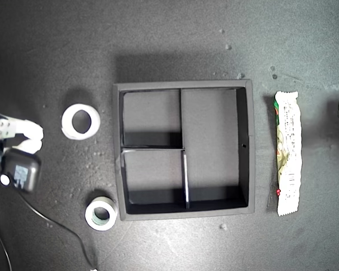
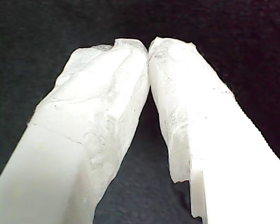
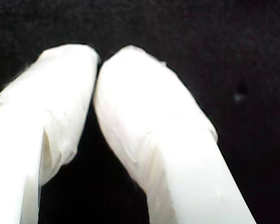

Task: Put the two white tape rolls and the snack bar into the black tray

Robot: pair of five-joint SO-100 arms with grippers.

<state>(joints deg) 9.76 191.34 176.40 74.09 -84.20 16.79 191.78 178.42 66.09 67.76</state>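
Meanwhile my first gripper [image 2: 148,46] and my second gripper [image 3: 97,58] have jaws pressed together on nothing, over bare counter [image 1: 175,34]. Both white tape rolls [image 1: 81,121] and the pale snack bar [image 1: 288,153] lie outside the black tray [image 1: 246,148].

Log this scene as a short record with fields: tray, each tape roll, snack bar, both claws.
tray: black tray, three compartments, nothing inside them
wide roll: plain white tape roll, on the table off the tray's side at the exterior view's left
small roll: tape roll with grey-green core, beside the tray's lower corner at the exterior view's left
snack bar: snack bar, lying lengthwise on the table at the exterior view's right of the tray
first claw: my first gripper, tips together, holding nothing
second claw: my second gripper, tips together, holding nothing
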